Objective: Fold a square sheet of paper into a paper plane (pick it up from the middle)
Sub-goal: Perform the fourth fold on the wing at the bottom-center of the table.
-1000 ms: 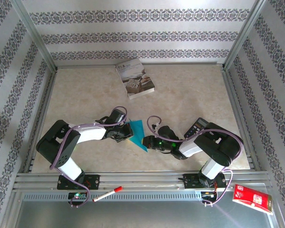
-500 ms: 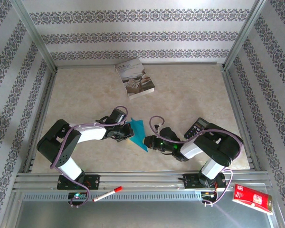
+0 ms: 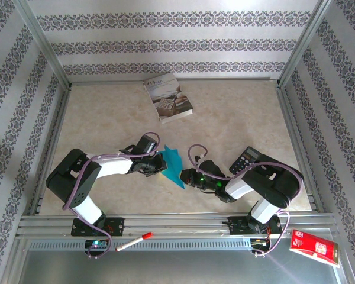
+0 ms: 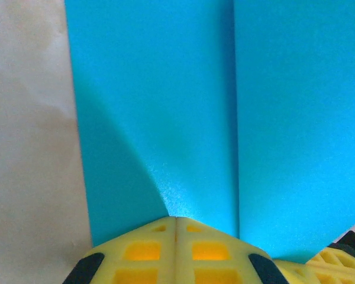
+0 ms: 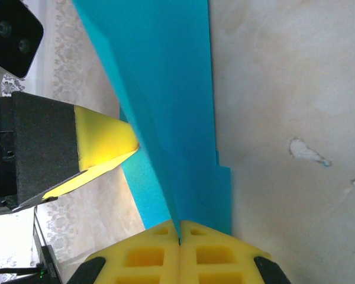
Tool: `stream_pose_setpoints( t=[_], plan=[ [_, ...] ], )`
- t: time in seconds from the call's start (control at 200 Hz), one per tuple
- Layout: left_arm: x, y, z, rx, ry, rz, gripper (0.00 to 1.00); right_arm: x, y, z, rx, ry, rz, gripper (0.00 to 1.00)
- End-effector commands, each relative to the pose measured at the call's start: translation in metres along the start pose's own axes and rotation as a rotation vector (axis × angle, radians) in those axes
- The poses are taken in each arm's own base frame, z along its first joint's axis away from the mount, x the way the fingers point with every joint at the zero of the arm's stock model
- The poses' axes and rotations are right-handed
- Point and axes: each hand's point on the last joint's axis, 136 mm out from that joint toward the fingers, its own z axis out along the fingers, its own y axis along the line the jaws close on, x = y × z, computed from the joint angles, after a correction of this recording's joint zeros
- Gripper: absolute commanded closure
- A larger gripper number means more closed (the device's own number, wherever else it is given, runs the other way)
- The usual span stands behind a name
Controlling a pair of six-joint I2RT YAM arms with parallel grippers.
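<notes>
1. Table (image 3: 236,118): pale marbled top inside a metal frame. The overhead view takes in the whole layout; the wrist views add the close detail of the grips.
2. My two arms: both are folded low over the near half of the table, elbows out to the sides and forearms turned inward, so the wrists nearly meet at the middle.
3. Book (image 3: 168,97): grey-white and printed, lying flat near the far edge, well apart from both arms.
4. Teal-blue paper (image 3: 173,165): folded to a pointed shape, it sits between my two grippers near the table's middle, its point toward the near edge. My left wrist view shows a broad flat face of it (image 4: 195,118) with one straight crease. My right wrist view shows a flap of it (image 5: 171,89) standing up off the table.
5. Red packet (image 3: 315,247): on the near ledge at the right, outside the frame.
6. Calculator (image 3: 244,158): dark, just beside my right forearm.
7. Marker (image 3: 134,241): red-capped, on the front rail.
8. Left gripper (image 3: 158,165): the yellow fingers are pressed together (image 4: 176,222), tips against the paper's left side (image 5: 106,145); I cannot tell whether paper is caught between them.
9. Right gripper (image 3: 186,176): fingers closed, with the paper's fold running into their seam (image 5: 178,228), pinched there.
</notes>
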Motion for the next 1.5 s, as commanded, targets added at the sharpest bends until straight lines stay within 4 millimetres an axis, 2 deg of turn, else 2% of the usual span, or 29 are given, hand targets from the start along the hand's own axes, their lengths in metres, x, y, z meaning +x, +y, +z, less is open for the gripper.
stream_pose_setpoints(
  t=[0.0,0.545,0.679,0.719,0.969,1.134,1.314,1.414,1.429,1.494],
  plan=[
    [0.011,0.040,0.005,-0.146,0.032,-0.023,1.00,0.009,-0.033,-0.004,0.125,0.003,0.025,1.00],
    [0.005,0.032,0.001,-0.136,0.021,-0.003,1.00,0.018,-0.050,-0.002,0.199,0.030,0.065,1.00],
    [0.000,0.022,-0.002,-0.122,0.012,0.013,1.00,0.018,-0.048,-0.002,0.201,0.031,0.058,1.00],
    [-0.003,0.017,-0.004,-0.115,0.006,0.018,1.00,0.021,-0.052,-0.003,0.225,0.044,0.059,1.00],
    [-0.018,-0.013,-0.014,-0.055,-0.018,0.050,0.91,0.022,-0.052,-0.003,0.242,0.061,0.042,1.00],
    [-0.019,-0.025,-0.020,-0.025,-0.010,0.060,0.89,0.021,-0.048,-0.002,0.241,0.071,0.028,1.00],
    [-0.018,-0.030,-0.030,-0.016,-0.016,0.075,0.89,0.021,-0.042,-0.001,0.248,0.091,0.011,1.00],
    [-0.015,-0.033,-0.034,-0.003,-0.004,0.082,0.89,0.026,-0.048,-0.004,0.277,0.111,0.006,1.00],
    [-0.014,-0.034,-0.035,0.000,-0.003,0.084,0.89,0.021,-0.038,0.001,0.258,0.104,0.002,1.00],
    [-0.010,-0.036,-0.037,0.013,0.013,0.085,0.90,0.022,-0.037,0.001,0.264,0.110,-0.002,1.00]
  ],
)
